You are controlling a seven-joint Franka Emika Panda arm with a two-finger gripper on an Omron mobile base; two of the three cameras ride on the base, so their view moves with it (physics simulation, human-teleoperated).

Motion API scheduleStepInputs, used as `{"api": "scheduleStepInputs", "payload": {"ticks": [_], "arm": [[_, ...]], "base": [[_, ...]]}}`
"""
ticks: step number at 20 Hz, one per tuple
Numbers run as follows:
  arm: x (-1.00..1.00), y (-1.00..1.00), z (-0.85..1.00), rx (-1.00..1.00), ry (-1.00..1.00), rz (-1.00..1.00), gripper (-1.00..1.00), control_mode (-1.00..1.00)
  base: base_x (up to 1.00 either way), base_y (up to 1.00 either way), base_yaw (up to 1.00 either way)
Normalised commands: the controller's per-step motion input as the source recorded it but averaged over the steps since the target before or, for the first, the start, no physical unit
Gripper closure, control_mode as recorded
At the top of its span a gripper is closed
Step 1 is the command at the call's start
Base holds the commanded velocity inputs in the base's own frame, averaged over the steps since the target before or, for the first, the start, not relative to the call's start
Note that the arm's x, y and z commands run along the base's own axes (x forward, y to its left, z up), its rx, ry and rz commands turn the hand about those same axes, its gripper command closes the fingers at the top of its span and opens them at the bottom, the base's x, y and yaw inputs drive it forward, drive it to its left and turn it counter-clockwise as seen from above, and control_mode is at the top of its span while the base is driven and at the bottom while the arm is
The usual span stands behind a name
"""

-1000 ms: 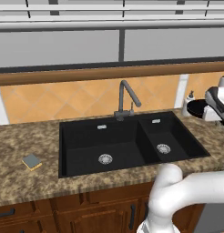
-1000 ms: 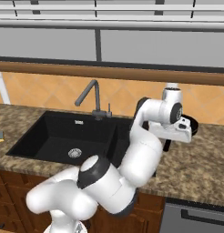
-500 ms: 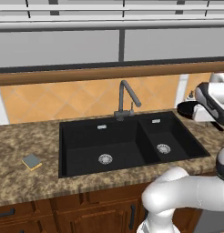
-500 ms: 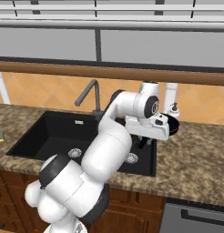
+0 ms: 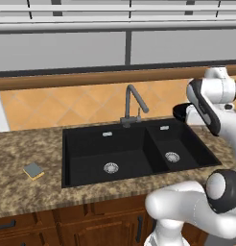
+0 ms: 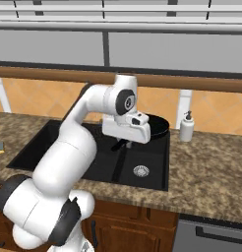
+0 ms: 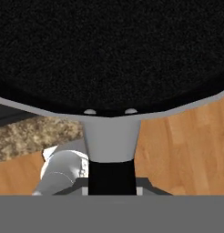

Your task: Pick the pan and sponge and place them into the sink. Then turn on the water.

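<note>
Right base view shows the gripper [image 6: 127,143] closed on the handle of the pan [image 6: 156,127], which it holds level in the air above the right, smaller basin of the sink [image 6: 69,133]. Hand view has the pan's dark inside at the top and its handle running down between the fingertips, which are probably hidden beneath it. On the left base view, the sponge [image 5: 33,170] lies grey-blue face up on the counter [image 5: 24,192], left of the sink and apart from it.

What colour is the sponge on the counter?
Grey-blue on top with a yellow underside; the sponge shows best in the left base view.
</note>
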Motion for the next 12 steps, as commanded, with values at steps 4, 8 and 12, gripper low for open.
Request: {"api": "scheduleStepInputs", "payload": {"ticks": [4, 8, 12], "arm": [[-0.33, 1.0, 0.54, -0.02, -0.01, -0.1, 1.0, -1.0], [-0.13, 1.0, 0.43, -0.04, 0.0, -0.11, 1.0, -1.0], [0.0, 1.0, 0.4, -0.04, 0.0, -0.12, 1.0, -1.0]], "base": [[0.0, 0.0, 0.0], [0.0, 0.0, 0.0], [0.0, 0.0, 0.0]]}}
